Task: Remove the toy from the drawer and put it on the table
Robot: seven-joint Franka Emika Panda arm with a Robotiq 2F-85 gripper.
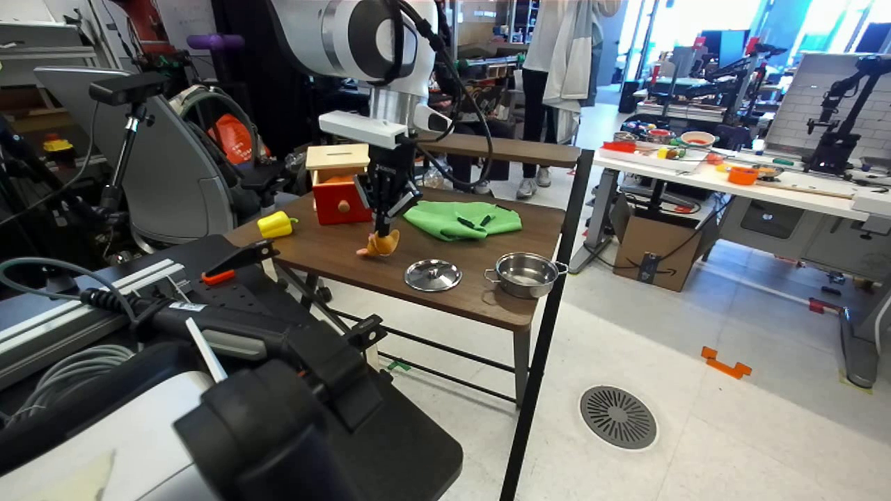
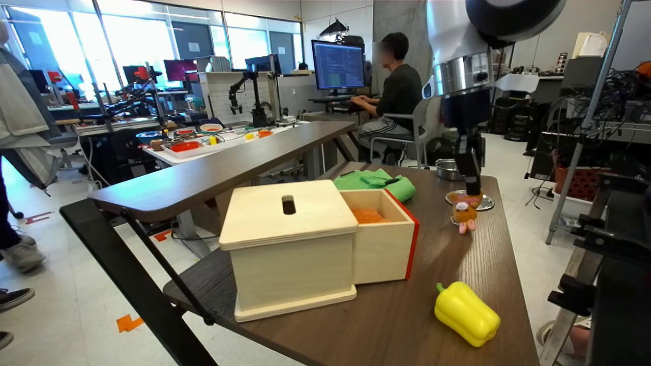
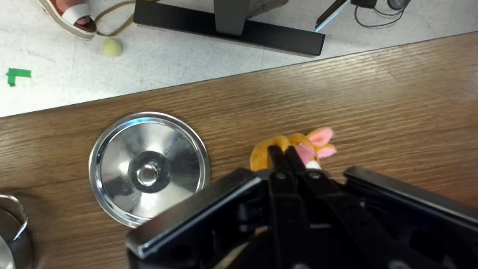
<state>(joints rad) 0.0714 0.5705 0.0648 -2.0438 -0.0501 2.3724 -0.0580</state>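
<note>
Toy near lid, drawer on table

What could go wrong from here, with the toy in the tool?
The tool pinches the toy narrowly, so the grip might slip. A sideways drift could set the toy on the lid lying close by. An edge of the table is near, so a dropped toy might roll off.

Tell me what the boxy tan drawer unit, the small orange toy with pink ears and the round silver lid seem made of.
The boxy tan drawer unit looks like matte wood, probably plywood, since its upper edge shows layered lines. The small orange toy seems matte plush, going by its soft, rounded outline. The round silver lid looks like polished metal, likely steel, given its bright reflections.
</note>
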